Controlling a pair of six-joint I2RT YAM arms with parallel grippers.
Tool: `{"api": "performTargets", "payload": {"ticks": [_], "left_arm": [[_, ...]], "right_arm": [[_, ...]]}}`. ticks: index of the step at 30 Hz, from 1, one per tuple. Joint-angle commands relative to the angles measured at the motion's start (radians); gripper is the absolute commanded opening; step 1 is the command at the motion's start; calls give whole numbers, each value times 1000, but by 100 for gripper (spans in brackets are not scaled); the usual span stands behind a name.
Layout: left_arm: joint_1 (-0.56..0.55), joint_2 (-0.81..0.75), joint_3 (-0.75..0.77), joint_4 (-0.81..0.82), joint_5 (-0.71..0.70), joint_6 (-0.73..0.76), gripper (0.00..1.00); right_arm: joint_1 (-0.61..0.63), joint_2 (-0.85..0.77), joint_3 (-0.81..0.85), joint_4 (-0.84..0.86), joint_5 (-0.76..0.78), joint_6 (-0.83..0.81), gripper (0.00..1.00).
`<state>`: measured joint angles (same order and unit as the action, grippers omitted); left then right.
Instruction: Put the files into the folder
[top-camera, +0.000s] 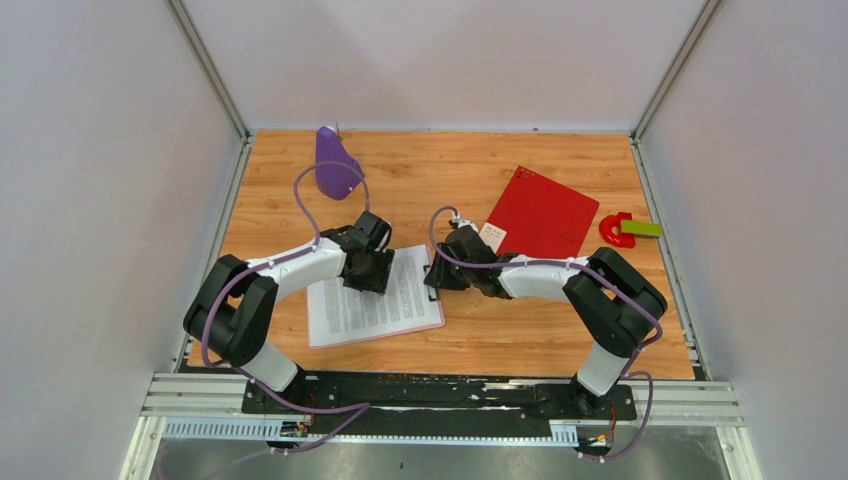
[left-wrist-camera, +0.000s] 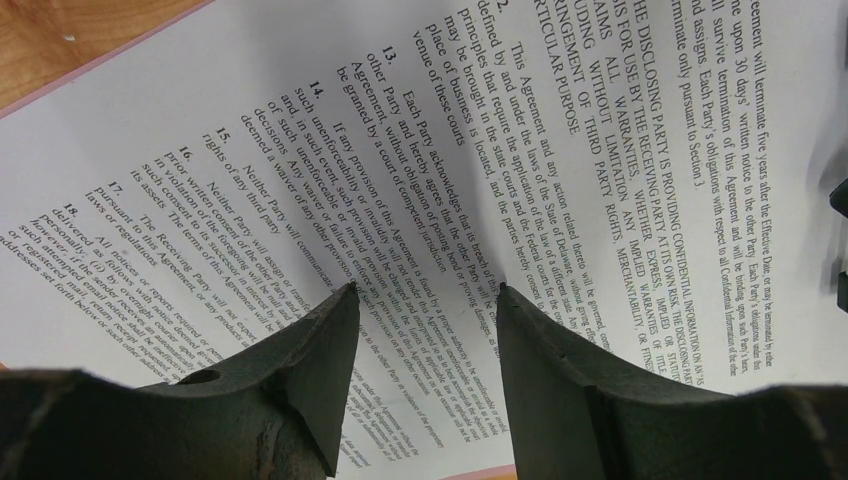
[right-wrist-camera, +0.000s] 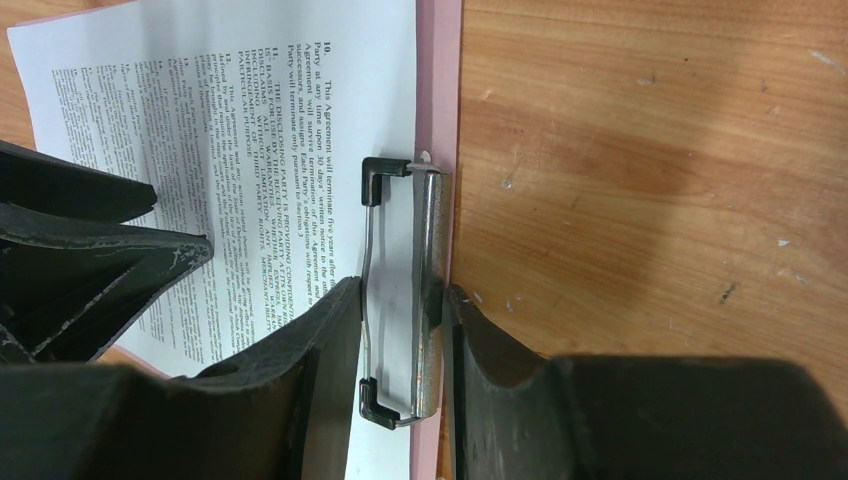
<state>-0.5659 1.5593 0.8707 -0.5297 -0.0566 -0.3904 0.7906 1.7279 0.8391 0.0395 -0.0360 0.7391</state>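
Right claw (right-wrist-camera: 400, 300) is pinching the clip (right-wrist-camera: 432, 250) on the pink clipboard (right-wrist-camera: 438, 80), left claw (left-wrist-camera: 425, 290) half-open over the files (left-wrist-camera: 300, 150) there. If that pinch slips, the clip bites down and they could tear.

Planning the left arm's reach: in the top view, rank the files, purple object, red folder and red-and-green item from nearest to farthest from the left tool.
1. Files, directly beneath the left tool.
2. Purple object, at the table's far left.
3. Red folder, to the right, far side.
4. Red-and-green item, beyond the folder at the right edge.
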Motion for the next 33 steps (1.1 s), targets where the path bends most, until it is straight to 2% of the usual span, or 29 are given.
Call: {"api": "performTargets", "payload": {"ticks": [1, 6, 9, 12, 15, 21, 25, 29, 32, 33], "left_arm": [[-15, 0, -10, 25, 36, -3, 60], [-14, -5, -10, 22, 32, -8, 60], [-14, -5, -9, 14, 32, -14, 60], [-14, -12, -5, 11, 32, -19, 61], [-15, -22, 9, 1, 25, -21, 64], [-15, -54, 59, -15, 50, -35, 65], [-15, -81, 112, -43, 100, -40, 67], [-14, -152, 204, -103, 102, -32, 68], [-15, -236, 273, -140, 97, -33, 70], [-15, -269, 288, -144, 96, -35, 72]], "right_arm": [[-2, 88, -57, -197, 35, -20, 0], [-2, 106, -36, -219, 35, -20, 0], [-2, 107, -31, -222, 35, -18, 6], [-3, 96, -22, -231, 35, -17, 18], [-2, 88, 18, -276, 35, -33, 38], [-2, 38, 89, -341, 18, -80, 53], [-3, -15, 147, -409, 20, -107, 56], [-2, -110, 192, -483, 31, -139, 74], [-3, -197, 234, -567, 93, -177, 78], [-2, -241, 245, -585, 109, -190, 82]]}}
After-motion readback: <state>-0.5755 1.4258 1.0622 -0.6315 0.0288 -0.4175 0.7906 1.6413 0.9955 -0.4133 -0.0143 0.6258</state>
